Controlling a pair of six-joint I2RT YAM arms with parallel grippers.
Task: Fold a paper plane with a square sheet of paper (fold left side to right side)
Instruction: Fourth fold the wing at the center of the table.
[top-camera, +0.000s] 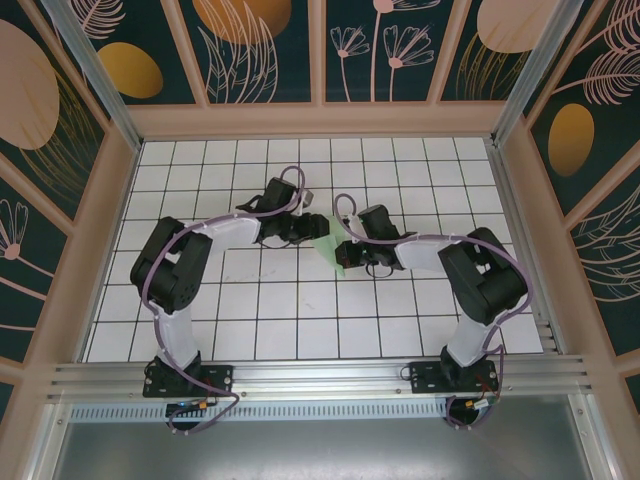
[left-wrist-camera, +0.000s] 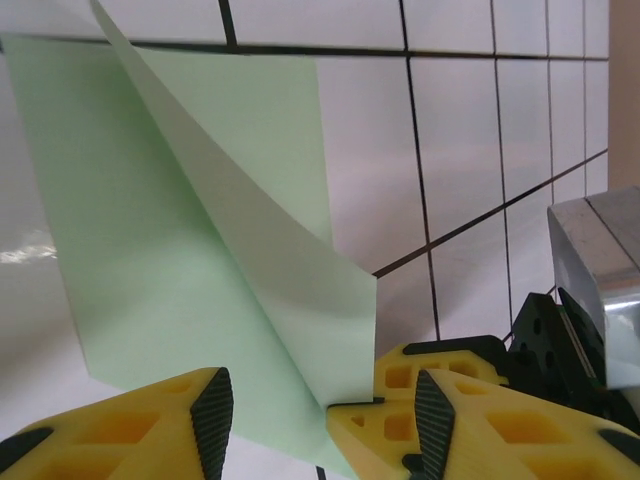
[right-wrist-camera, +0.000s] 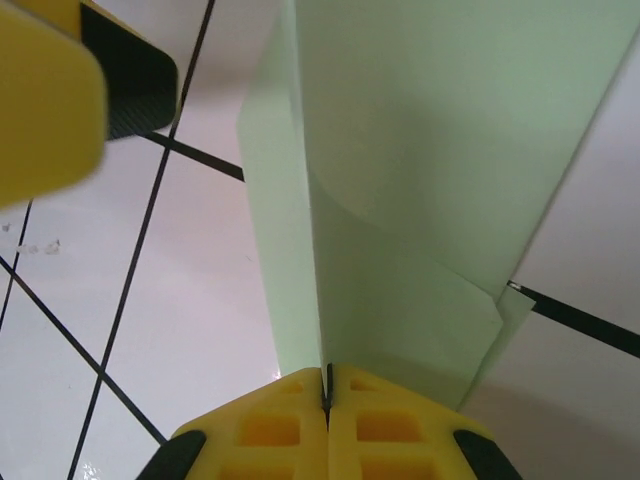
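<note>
White grid-tile surface (top-camera: 300, 300) boxed in by floral wall panels (top-camera: 250, 50), both arms reaching in to mid-surface. The square sheet of paper (left-wrist-camera: 150, 250) sits at the centre of the surface between the two wrists. It is pale green and not flat: one flap stands up along a slanted crease, and the rest lies on the tiles. The right end effector (right-wrist-camera: 327, 400) is clamped on the sheet's near edge, fingers fully together with the paper pinched between them. In its wrist view, layers overlap just above the pinch, and a small corner offset shows on the right. The left end effector (left-wrist-camera: 322, 420) is about half open and grips nothing, with the raised corner and the tip of the right end effector between its pads. Judged step: mid-fold, left side being carried over to the right, crease not yet pressed down. No paper plane shape yet, so it's early in the task. Next move likely calls for laying the flap over so the edges line up, then pressing along the crease. Risks: thin paper buckling, or the layers skewing at the corner.
</note>
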